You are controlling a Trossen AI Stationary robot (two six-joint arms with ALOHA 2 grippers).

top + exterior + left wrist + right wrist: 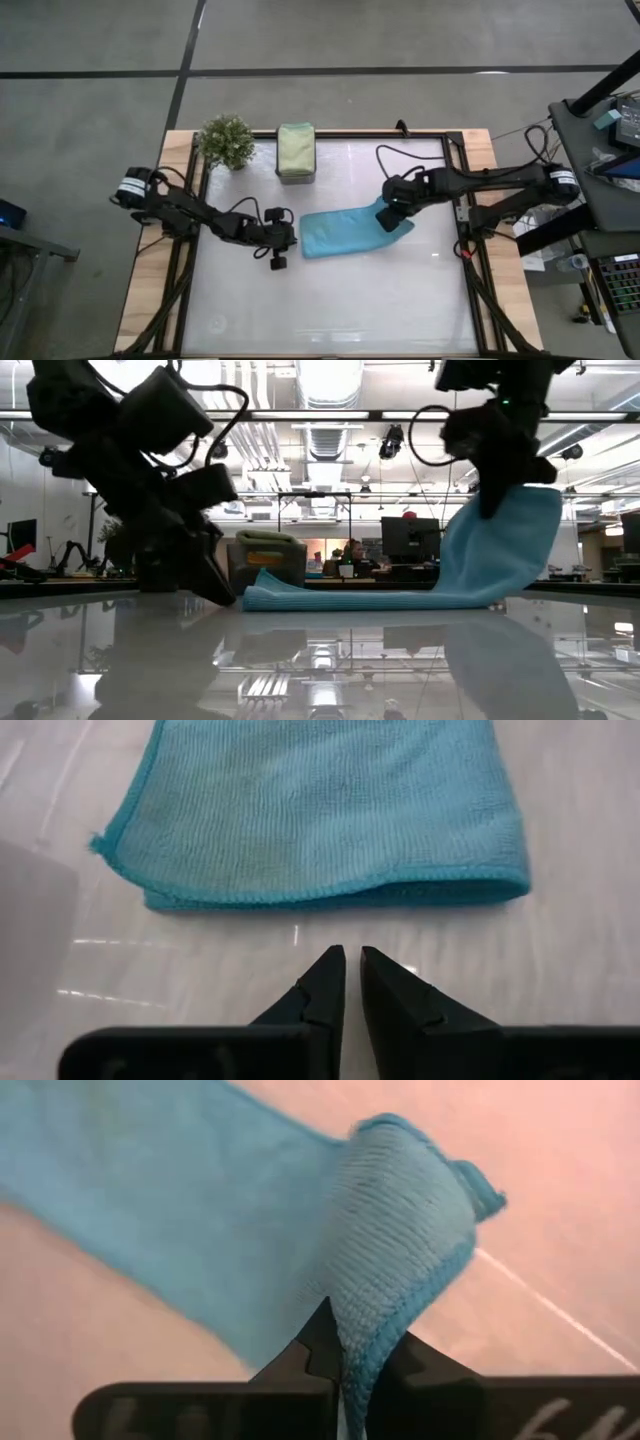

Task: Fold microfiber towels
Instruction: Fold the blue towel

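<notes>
Blue towel (340, 233) lies mid-desk, long axis running left–right. Right gripper (388, 219), jaws pinching the towel's right end, holds it lifted. Left gripper (281, 238), jaws pressed together and empty, sits just off the towel's left end.

Desk (330, 300): glossy white top, dark rails, bare wood edges at both sides.
Floor (100, 50): grey concrete around the desk, crossed by dark seams.
Ceiling (330, 400): above the desk, exposed ducts and bright strip lights.
Monitors (410, 540): dark screens beyond the desk's far edge; a seated person (352, 552) just beside them.
Equipment rack (610, 200): right of the desk, cables trailing.
</notes>
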